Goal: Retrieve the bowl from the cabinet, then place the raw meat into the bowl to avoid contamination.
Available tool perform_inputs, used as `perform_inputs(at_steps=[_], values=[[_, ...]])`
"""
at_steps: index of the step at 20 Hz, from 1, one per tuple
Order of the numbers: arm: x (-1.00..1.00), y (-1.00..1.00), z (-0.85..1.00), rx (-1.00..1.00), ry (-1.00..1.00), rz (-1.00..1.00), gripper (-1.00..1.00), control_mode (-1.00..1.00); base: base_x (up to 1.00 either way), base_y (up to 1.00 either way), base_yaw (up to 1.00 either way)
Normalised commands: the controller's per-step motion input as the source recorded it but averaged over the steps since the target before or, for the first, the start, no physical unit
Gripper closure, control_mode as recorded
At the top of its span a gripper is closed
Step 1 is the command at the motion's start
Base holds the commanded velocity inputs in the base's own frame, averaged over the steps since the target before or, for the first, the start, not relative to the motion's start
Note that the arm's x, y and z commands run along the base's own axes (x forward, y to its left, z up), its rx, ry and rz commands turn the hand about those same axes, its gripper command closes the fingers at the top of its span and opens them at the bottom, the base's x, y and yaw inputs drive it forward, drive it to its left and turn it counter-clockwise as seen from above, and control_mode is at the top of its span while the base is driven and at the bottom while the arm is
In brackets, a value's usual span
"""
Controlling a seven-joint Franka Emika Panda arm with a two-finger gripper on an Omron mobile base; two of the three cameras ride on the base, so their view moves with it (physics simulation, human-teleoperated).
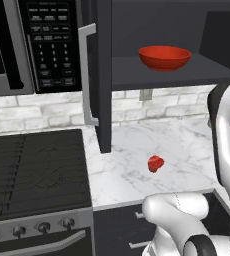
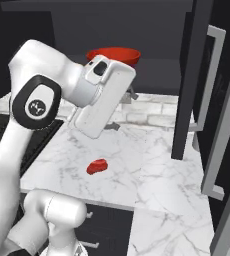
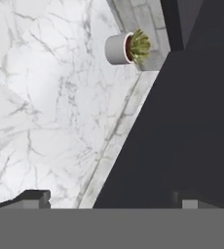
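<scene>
The cabinet (image 1: 103, 75) stands with its doors swung open. On its lower shelf sits the wide red bowl (image 1: 164, 57), whose rim also shows behind my hand (image 2: 112, 53). The raw meat (image 1: 155, 163), a small red lump, lies on the marble counter (image 1: 127, 165) below the shelf (image 2: 97, 166). My gripper (image 2: 121, 111) hovers open above the counter, below and in front of the bowl, touching nothing. In the hand view the fingertips (image 3: 33, 197) stand far apart around the gripper's empty middle (image 3: 111, 199), facing marble and a dark cabinet panel (image 3: 182, 121).
A black microwave (image 1: 37, 45) hangs left of the cabinet, above a black stove (image 1: 37, 170). An open door with a silver bar handle (image 2: 214, 110) juts out at the right. A small white plant pot (image 3: 126, 47) stands by the brick backsplash.
</scene>
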Motion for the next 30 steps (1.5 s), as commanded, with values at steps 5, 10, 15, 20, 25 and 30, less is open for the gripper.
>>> perform_inputs(at_steps=[5, 10, 15, 20, 25, 30], values=[[0.09, 0.58, 0.0, -0.02, -0.05, -0.05, -1.0, -1.0, 0.0, 0.0, 0.0], [0.32, 0.65, 0.0, -0.01, 0.0, -0.02, -1.0, -1.0, 0.0, 0.0, 0.0], [0.46, 0.6, 0.15, -0.07, -0.04, 0.0, -1.0, -1.0, 0.0, 0.0, 0.0], [0.62, 0.49, 0.11, -0.04, -0.03, 0.0, -1.0, -1.0, 0.0, 0.0, 0.0], [0.56, 0.45, 0.02, 0.0, -0.01, 0.01, -1.0, -1.0, 0.0, 0.0, 0.0], [0.38, 0.36, 0.17, 0.0, -0.04, 0.04, -1.0, -1.0, 0.0, 0.0, 0.0]])
